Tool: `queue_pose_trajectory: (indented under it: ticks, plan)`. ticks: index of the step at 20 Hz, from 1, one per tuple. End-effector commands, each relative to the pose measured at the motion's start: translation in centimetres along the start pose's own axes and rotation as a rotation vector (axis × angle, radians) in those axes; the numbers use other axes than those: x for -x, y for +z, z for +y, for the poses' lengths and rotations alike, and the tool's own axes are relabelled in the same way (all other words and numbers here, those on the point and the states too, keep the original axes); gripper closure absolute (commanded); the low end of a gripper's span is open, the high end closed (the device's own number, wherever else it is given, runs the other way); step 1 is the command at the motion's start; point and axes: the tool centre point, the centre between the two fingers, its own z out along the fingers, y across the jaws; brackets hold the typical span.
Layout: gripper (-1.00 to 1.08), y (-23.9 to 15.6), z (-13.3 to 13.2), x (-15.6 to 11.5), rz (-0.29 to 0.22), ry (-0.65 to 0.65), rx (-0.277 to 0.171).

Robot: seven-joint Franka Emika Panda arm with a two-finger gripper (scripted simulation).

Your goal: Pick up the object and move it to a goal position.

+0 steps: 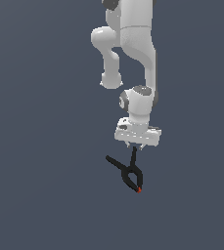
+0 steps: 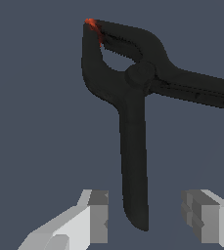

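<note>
The black spring clamp (image 1: 129, 173) shows just below my gripper (image 1: 135, 146) in the exterior view, its two handles spread in a V and its red-orange jaw tip (image 1: 139, 190) pointing away from the gripper. In the wrist view one handle of the clamp (image 2: 133, 127) runs down between my two fingers (image 2: 98, 215), with a gap on each side. The other handle reaches off to the side. The gripper (image 2: 145, 215) is open around that handle's end and does not touch it. The red tip (image 2: 91, 27) is at the far end.
The white arm (image 1: 138, 44) hangs down from above the clamp. Behind everything is a plain grey-blue surface (image 1: 35, 146) with no other objects or edges in view.
</note>
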Motion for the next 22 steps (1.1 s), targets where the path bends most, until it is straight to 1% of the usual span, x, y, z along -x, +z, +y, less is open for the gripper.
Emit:
queue_pose_trajectory:
  ticks: [1,7,14,18,19,22]
  plan:
    - [-0.20,0.1,-0.2,0.1,0.007,0.005,-0.004]
    - [-0.20,0.4,-0.2,0.2,0.005,0.004,-0.003]
    - [-0.20,2.3,-0.2,0.2,0.007,0.006,-0.004]
    - [-0.20,2.8,-0.2,0.3,0.007,0.006,-0.004]
    - [1.08,2.8,-0.2,0.3,0.007,0.006,-0.004]
    - [1.08,2.8,-0.2,0.3,0.007,0.006,-0.004]
